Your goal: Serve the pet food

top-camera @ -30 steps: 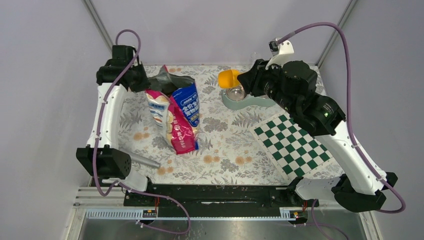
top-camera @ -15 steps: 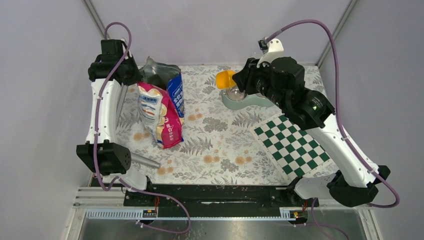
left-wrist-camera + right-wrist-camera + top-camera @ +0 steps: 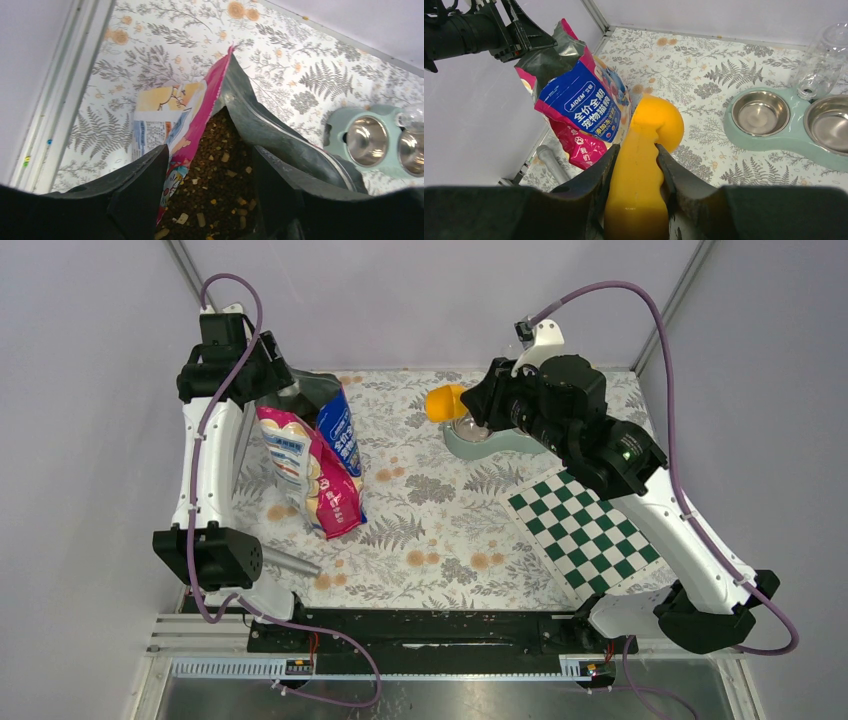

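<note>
The right pincer [image 3: 638, 150] is clenched on the handle of the orange scoop [image 3: 656, 122], its cup ahead and short of the bag [image 3: 584, 100]; the left pincer [image 3: 210, 150] straddles the bag's mouth, though I cannot tell whether it grips, with the pet food [image 3: 220, 170] just beneath; best to enter the open mouth steeply, bag held upright.

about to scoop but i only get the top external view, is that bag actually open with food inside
Observer: Yes. The left wrist view looks down into the open bag; brown kibble lies inside.
Operator: bowls empty
Observer: In the right wrist view both steel bowls look bare, with no food showing.
Operator: scoop grip ok
Observer: That view shows the right gripper shut on the handle of the orange scoop, cup end pointing away.
</note>
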